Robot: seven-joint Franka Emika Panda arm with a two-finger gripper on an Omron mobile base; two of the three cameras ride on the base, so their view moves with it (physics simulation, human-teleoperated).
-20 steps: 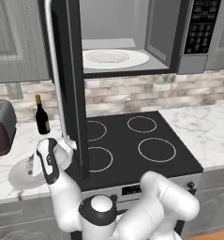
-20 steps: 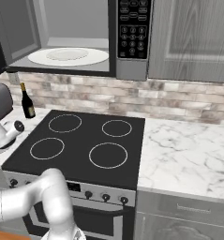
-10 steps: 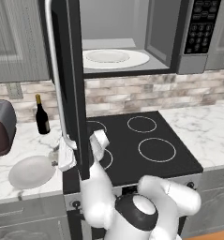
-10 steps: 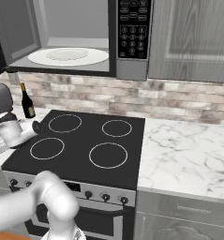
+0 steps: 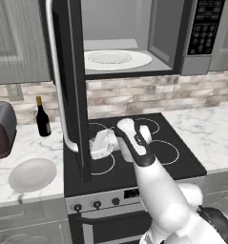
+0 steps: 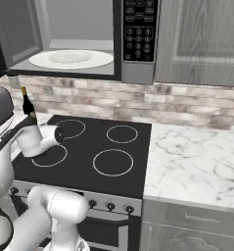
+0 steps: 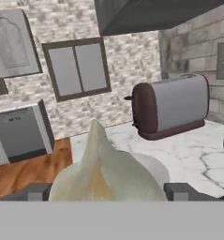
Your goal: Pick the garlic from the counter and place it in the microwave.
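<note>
Starting at the left of the left base view: the dark red toaster (image 5: 1, 128) sits at 9 o'clock on the marble tabletop (image 5: 25, 143), a wine bottle (image 5: 42, 118) stands just beside it toward the wall, and the round white plate (image 5: 33, 174) lies at about 8 o'clock near the front edge. Next over is the microwave door (image 5: 70, 86), swung wide open with its long silver handle facing us. The gripper (image 5: 102, 144) sits at dead centre, just right of the door's lower edge and above the black stovetop (image 5: 177, 162).

In the hand view the garlic (image 7: 106, 173) takes up the bottom middle, pointed tip up, with a dark fingertip (image 7: 38, 192) on each side of it, so the gripper is clamped on the bulb (it's lifted off the tabletop, which shows behind it with the toaster at 2 o'clock).

Up at 12 o'clock the microwave (image 5: 182, 43) stands open, white turntable (image 5: 116, 59) inside, keypad at 1 o'clock. In the right base view the hand is at 9 o'clock over the front left burner ring.
</note>
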